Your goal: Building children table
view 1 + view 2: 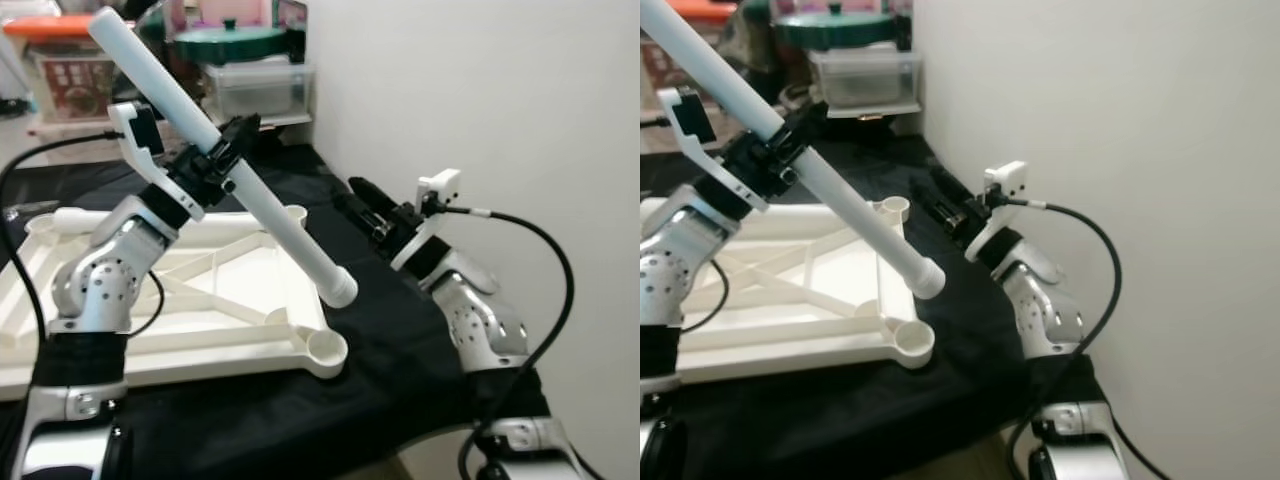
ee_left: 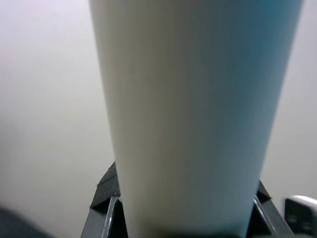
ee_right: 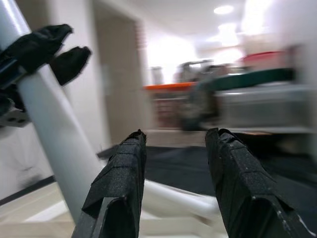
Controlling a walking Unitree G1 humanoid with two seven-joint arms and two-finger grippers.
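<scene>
— What's the surface like?

— I see a tabletop under black cloth (image 1: 400, 340) against a plain white wall (image 1: 480, 100), with storage boxes (image 1: 255, 85) at the upper left.

— And the parts?

— The white plastic table frame (image 1: 200, 330) lies flat at lower left, ribbed, with round corner sockets. My left hand (image 1: 225, 160) is clamped on the smooth white table leg (image 1: 290, 235), slanting down over the frame. My right hand (image 3: 176, 163) has its fingers apart, holding nothing.

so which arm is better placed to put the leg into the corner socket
Left. The left gripper is shut on the white leg, whose lower end hangs just above the corner socket of the tabletop. The right gripper is open, holding nothing.
</scene>
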